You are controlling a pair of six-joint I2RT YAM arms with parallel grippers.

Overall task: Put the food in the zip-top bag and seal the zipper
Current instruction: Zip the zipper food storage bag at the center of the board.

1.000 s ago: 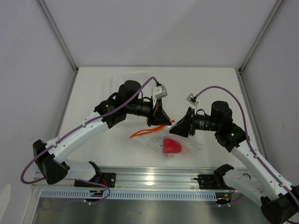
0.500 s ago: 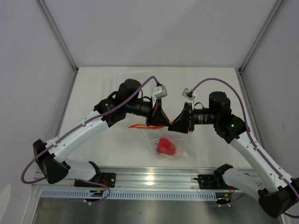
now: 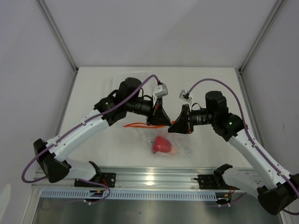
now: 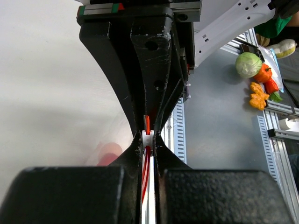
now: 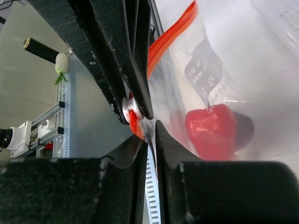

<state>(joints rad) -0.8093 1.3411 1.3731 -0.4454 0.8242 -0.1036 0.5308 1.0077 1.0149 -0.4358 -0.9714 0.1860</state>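
Note:
The zip-top bag (image 3: pixel 175 142) hangs between my two grippers above the table. The red pepper-like piece (image 3: pixel 162 145) lies inside it, also in the right wrist view (image 5: pixel 212 130), with its dark shadow (image 5: pixel 244 127) behind it. I cannot make out the peach ball. The zipper (image 3: pixel 140 124) runs left from the grippers. My left gripper (image 3: pixel 163 122) is shut on the zipper's white slider (image 4: pixel 147 136). My right gripper (image 3: pixel 174 127) is shut on the bag's edge (image 5: pixel 150 135), right beside the slider (image 5: pixel 127 108). The two grippers' tips nearly touch.
A clear plastic tray (image 3: pixel 122 77) lies at the table's back, behind the left arm. A metal rail (image 3: pixel 154 179) runs along the near edge. Several toy vegetables (image 4: pixel 258 77) lie off the table, beyond the rail.
Both grippers have barely moved. The right gripper has closed in on the left one. The zipper strip now lies straighter, and the red piece has swung left.

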